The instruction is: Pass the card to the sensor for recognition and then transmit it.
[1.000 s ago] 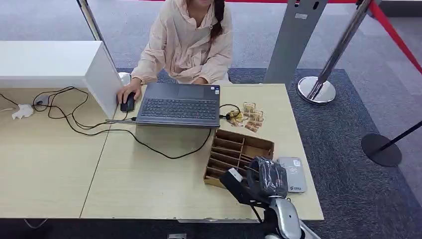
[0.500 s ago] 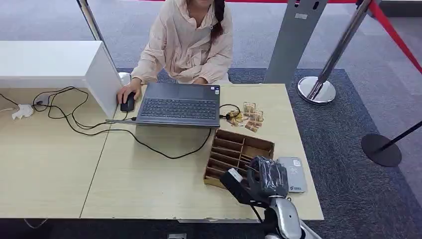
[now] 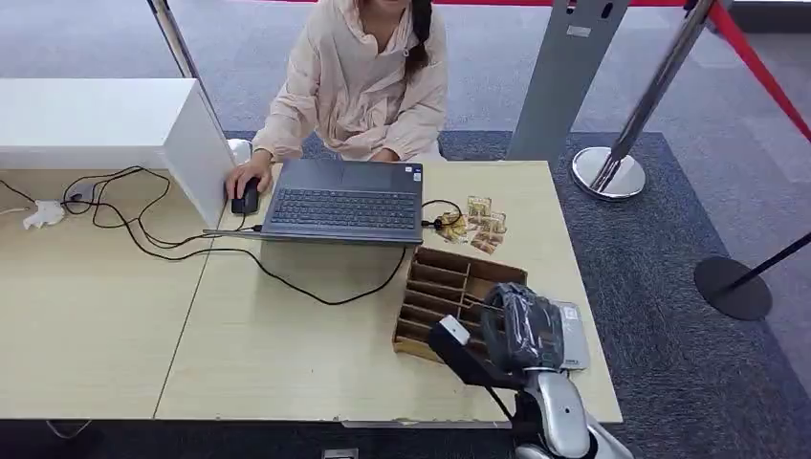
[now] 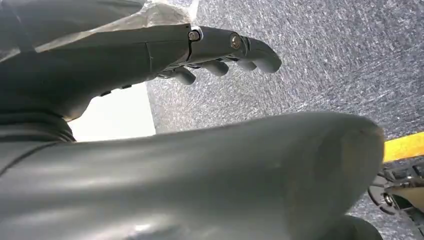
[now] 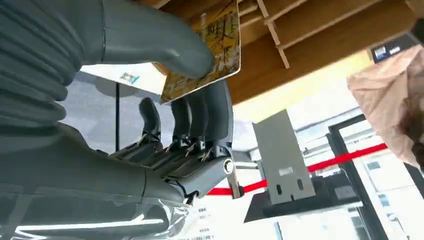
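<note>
Change: since the picture one second ago the right robot hand (image 3: 521, 328) has moved a little away from the table's near edge and to the right. It was over the near right corner of the wooden organizer (image 3: 457, 299); now it hangs partly over the grey sensor (image 3: 574, 335), which lies flat on the table (image 3: 287, 344) just beside the organizer, and it hides the sensor's left part.
Meaning for the task: I judge that the card is being brought to the sensor for reading. The reading itself seems not finished, and the passing on comes after it.
Right robot hand: in the right wrist view it (image 5: 165, 100) pinches the card (image 5: 210, 47) between the thick thumb and the dark fingers (image 5: 200, 125).
Left robot hand: in the left wrist view it (image 4: 200, 55) holds nothing, with the fingers loosely apart, above grey carpet.
Card, place: in the right robot hand, above the table, near the border between organizer and sensor. I cannot tell if it touches the sensor.
Card, look: thin, flat and stiff, with rounded corners. The printed face is yellow and gold with dark drawing lines. One end sticks out free from the thumb.
Other cards: some similar yellow cards (image 3: 478, 225) lie on the table behind the organizer, near the laptop (image 3: 344, 201).
Person: sits at the far side, one hand on a mouse (image 3: 247, 199).
</note>
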You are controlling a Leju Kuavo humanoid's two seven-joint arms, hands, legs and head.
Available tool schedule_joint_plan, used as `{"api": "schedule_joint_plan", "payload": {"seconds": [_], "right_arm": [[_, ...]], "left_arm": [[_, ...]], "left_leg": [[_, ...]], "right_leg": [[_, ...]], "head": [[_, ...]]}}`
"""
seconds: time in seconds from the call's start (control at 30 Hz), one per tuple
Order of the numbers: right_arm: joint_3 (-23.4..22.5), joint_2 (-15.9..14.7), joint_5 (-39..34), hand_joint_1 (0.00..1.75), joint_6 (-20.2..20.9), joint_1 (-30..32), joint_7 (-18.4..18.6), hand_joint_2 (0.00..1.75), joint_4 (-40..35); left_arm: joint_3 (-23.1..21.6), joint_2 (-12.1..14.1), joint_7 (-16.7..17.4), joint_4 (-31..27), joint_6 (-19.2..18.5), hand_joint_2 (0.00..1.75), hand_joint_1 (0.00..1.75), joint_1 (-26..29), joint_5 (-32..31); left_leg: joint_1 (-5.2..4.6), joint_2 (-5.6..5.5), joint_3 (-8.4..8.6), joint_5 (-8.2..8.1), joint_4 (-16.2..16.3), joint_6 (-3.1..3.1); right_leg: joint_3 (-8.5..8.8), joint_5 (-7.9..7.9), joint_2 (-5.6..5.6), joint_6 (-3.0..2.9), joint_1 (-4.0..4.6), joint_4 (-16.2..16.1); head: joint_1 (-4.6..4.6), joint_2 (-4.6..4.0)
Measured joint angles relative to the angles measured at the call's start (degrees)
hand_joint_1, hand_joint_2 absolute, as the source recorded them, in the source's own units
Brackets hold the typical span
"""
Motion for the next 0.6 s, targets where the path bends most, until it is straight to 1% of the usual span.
{"api": "schedule_joint_plan", "payload": {"seconds": [0.23, 0.47, 0.6], "right_arm": [[-0.6, -0.4, 1.9, 1.01, 0.3, -0.7, 0.0, 1.75, -3.2], [-1.1, -0.7, 2.4, 0.94, 0.9, -1.0, 0.0, 1.75, -5.7], [-1.1, -0.9, 2.9, 0.96, 1.1, -1.0, 0.0, 1.75, -6.7]], "left_arm": [[0.0, 0.0, 0.0, 0.0, 0.0, 0.00, 0.00, 0.0, 0.0], [0.0, 0.0, 0.0, 0.0, -0.2, 0.00, 0.00, 0.0, 0.0], [0.0, 0.0, 0.0, 0.0, -0.2, 0.00, 0.00, 0.0, 0.0]], "left_leg": [[0.00, -0.01, 0.02, 0.00, 0.0, 0.00], [0.00, 0.00, -0.01, 0.00, 0.0, 0.00], [0.00, 0.00, 0.00, 0.00, 0.0, 0.00]], "right_leg": [[0.00, 0.00, 0.00, 0.00, 0.00, 0.0], [0.00, 0.00, 0.00, 0.00, 0.00, 0.0], [-0.01, 0.00, 0.00, 0.00, 0.00, 0.0]], "head": [[0.02, 0.00], [0.00, 0.00], [0.00, 0.00]]}}
